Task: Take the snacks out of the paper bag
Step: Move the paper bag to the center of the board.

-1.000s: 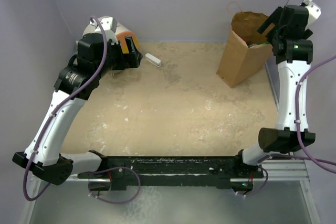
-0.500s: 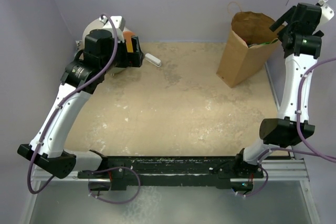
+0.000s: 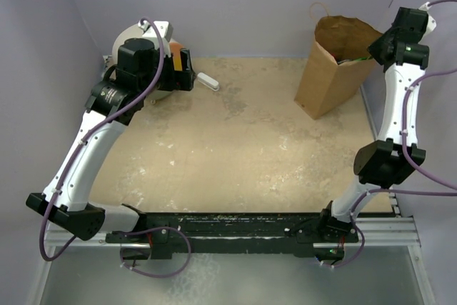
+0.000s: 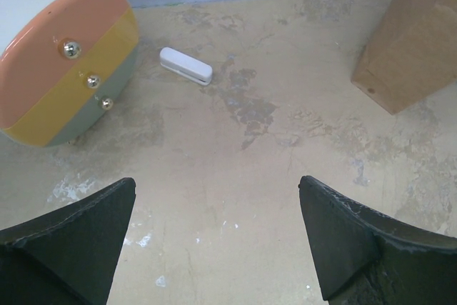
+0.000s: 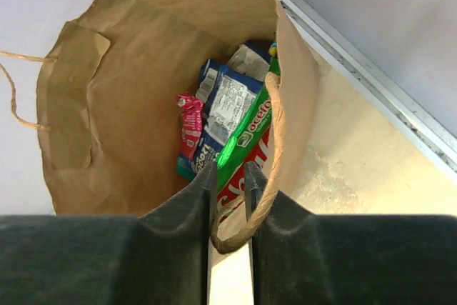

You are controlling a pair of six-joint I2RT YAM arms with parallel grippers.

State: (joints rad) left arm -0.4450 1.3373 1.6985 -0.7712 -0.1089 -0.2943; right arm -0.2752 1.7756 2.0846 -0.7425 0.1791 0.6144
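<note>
Our right claw (image 5: 230,175), nearly shut, is pinching the tall brown kraft paper bag (image 5: 136,98) at its rim. We are aiming to hold it firmly upright.

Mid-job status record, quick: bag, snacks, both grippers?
paper bag: upright, far right, mouth open
snacks: inside the bag, none out on the table
green chip bag: against the wall opposite the visible handle
left gripper: open, empty, above the table
right gripper: over the bag mouth, jaws narrowed at the rim; grip unclear
</note>
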